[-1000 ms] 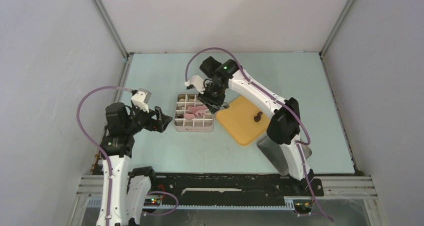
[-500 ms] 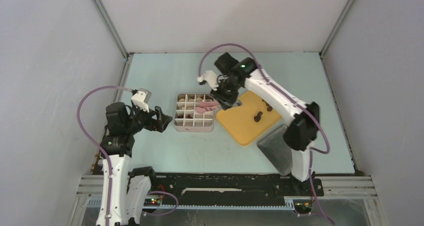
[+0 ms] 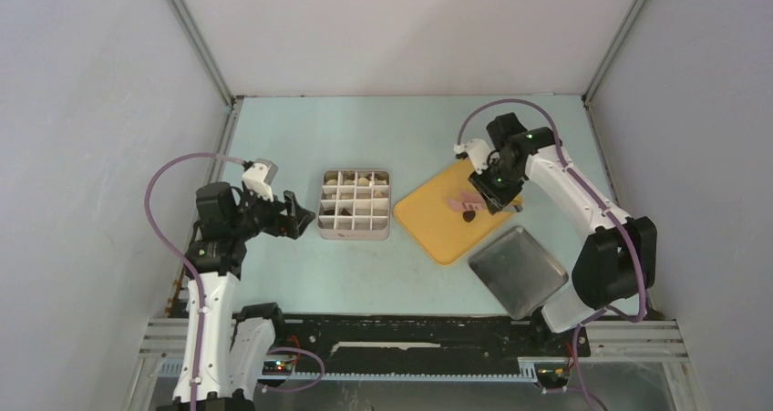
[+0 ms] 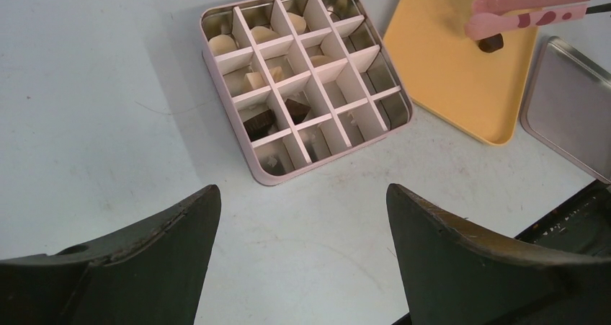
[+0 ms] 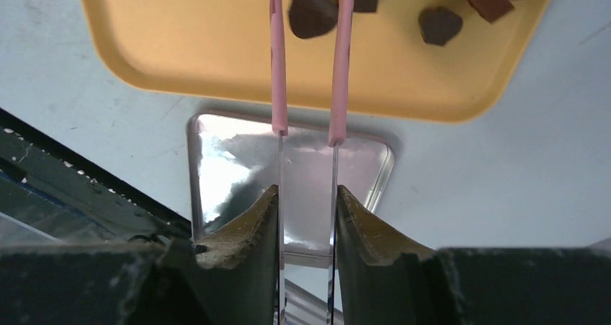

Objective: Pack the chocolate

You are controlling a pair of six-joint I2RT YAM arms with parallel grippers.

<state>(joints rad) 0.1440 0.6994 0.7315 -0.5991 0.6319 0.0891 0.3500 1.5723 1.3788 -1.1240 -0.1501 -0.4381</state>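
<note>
My right pincer [image 3: 493, 189] [image 5: 306, 202] is closed on the thin metal handles of the pink tongs [image 3: 460, 200] [image 5: 277, 65] [image 4: 526, 11], one finger pressing on each handle from outside. The tongs' two arms stand a little apart and reach out over the yellow tray [image 3: 438, 227] [image 5: 180, 37] [image 4: 447, 73]. From my right wrist I see one dark piece of chocolate [image 5: 311, 11] [image 4: 491, 44] lying on the tray between the two pink arms. I cannot tell whether the tongs touch it or only hang above it. A few more dark pieces lie near it on the same tray, toward the tray's far side. Just beside the tray, on its near side, a metal lid [image 3: 520, 270] [image 4: 569, 109] [image 5: 230, 166] lies flat on the surface [image 3: 292, 138]. My left pincer [image 3: 296, 218] [image 4: 301, 195] is wide open and grips nothing. It hangs above the bare surface to the left of the divided box [image 3: 354, 233] [image 4: 339, 148], apart from it and pointed toward it. The box stands left of the tray and close to it, and thin walls split it into a grid of four by four cells. Some of the chocolate is already in the cells on the box's left half. From my left wrist I see cream-white pieces, each in its own cell, and two dark brown blocks in neighbouring cells. The cells on the side toward the tray show only their shiny bottoms.
</note>
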